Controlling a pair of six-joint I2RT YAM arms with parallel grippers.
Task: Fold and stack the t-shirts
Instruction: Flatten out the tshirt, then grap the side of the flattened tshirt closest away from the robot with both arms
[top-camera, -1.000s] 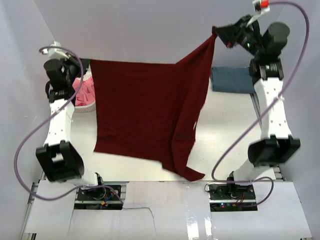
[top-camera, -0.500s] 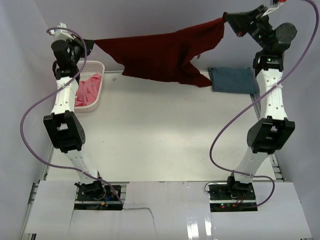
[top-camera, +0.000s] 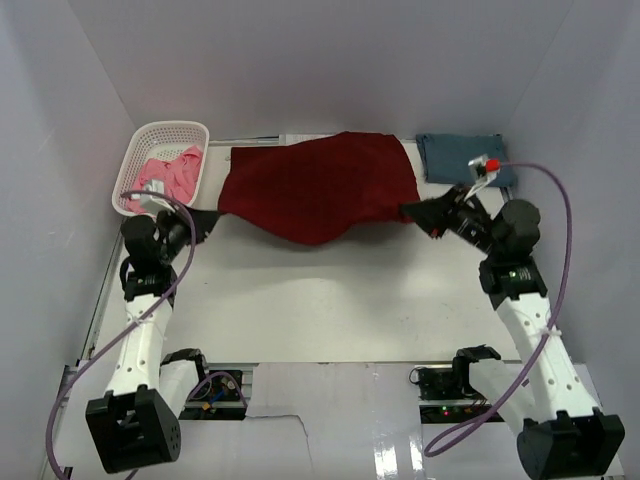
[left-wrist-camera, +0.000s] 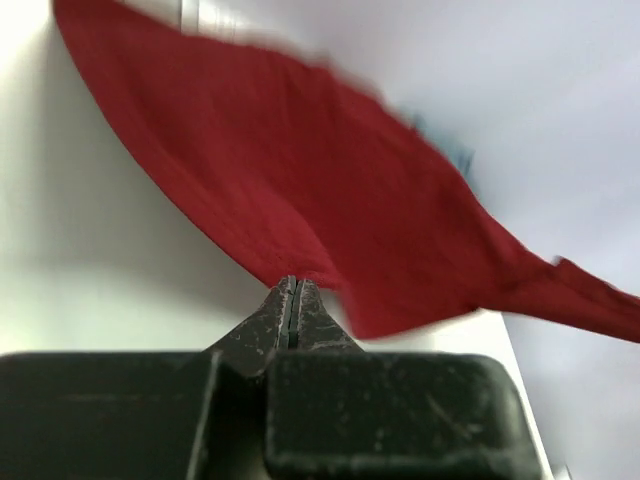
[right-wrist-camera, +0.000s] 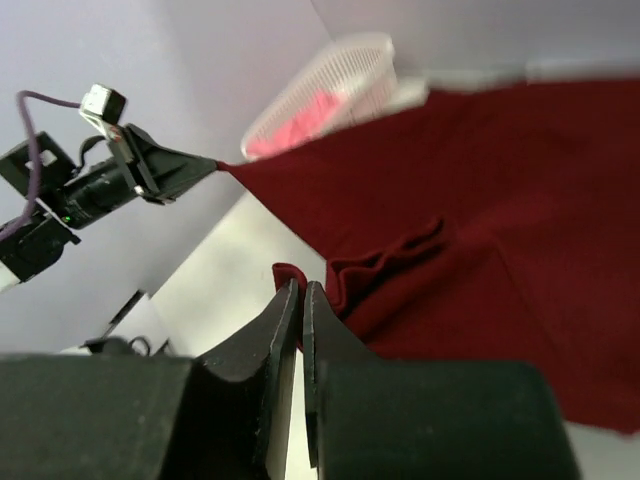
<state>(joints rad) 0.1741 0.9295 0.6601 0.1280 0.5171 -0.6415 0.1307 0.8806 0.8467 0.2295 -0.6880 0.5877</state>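
Top external: smooth white table (top-camera: 330, 300) | soft maroon t-shirt (top-camera: 320, 190) draped upper centre, slung between grippers | folded slate-blue t-shirt (top-camera: 455, 155) upper right | lattice basket (top-camera: 170, 127) upper left holding crumpled pink t-shirt (top-camera: 170, 175) | left gripper (top-camera: 212, 216), right gripper (top-camera: 410, 210): jaws pinching maroon corners.

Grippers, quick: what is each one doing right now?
Left gripper: closed, holding a corner of the maroon shirt.
Right gripper: closed, holding the maroon shirt's other end.
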